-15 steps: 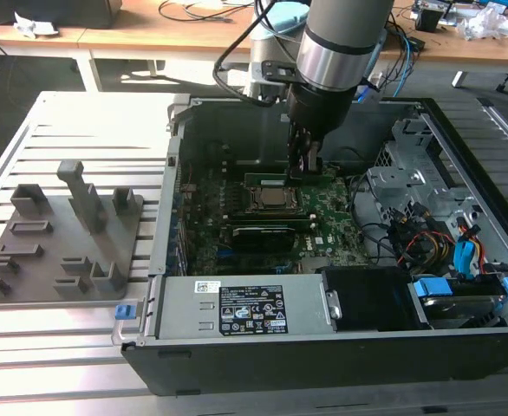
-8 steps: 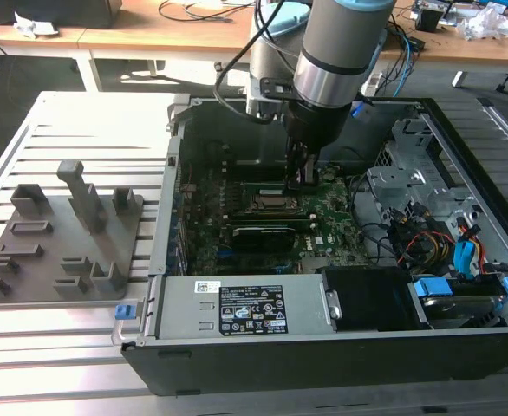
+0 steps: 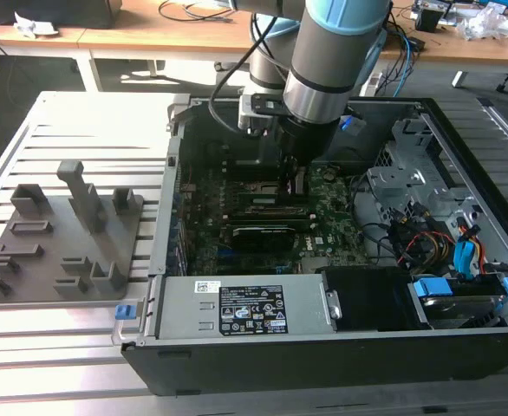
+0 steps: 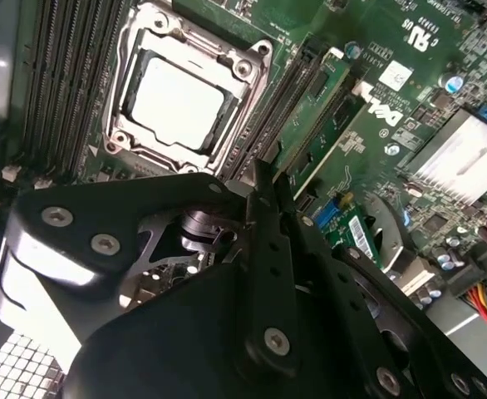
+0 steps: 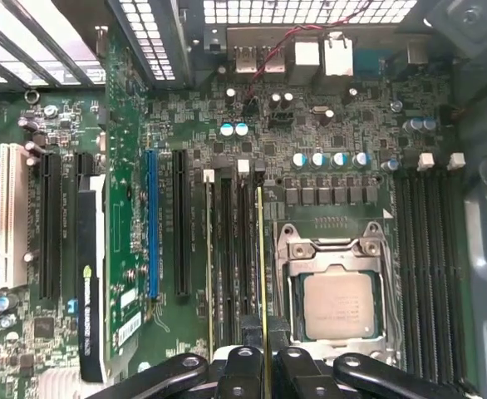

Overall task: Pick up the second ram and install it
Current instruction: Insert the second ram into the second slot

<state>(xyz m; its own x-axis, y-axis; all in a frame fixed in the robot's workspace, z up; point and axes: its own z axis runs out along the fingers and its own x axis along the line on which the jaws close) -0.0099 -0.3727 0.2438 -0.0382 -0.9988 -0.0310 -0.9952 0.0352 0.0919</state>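
Slatted grey surface (image 3: 72,113) flanking the open case, the claw (image 5: 260,366) is pinching the second ram (image 5: 260,266) edge-on over its slot beside the processor socket (image 5: 336,299); seating apparently demanding straight downward pressure.

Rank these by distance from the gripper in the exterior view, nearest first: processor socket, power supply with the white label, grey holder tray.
From the gripper:
1. Processor socket, just beside it on the board.
2. Power supply, along the case's near edge.
3. Grey holder tray, outside the case, at the exterior view's left.
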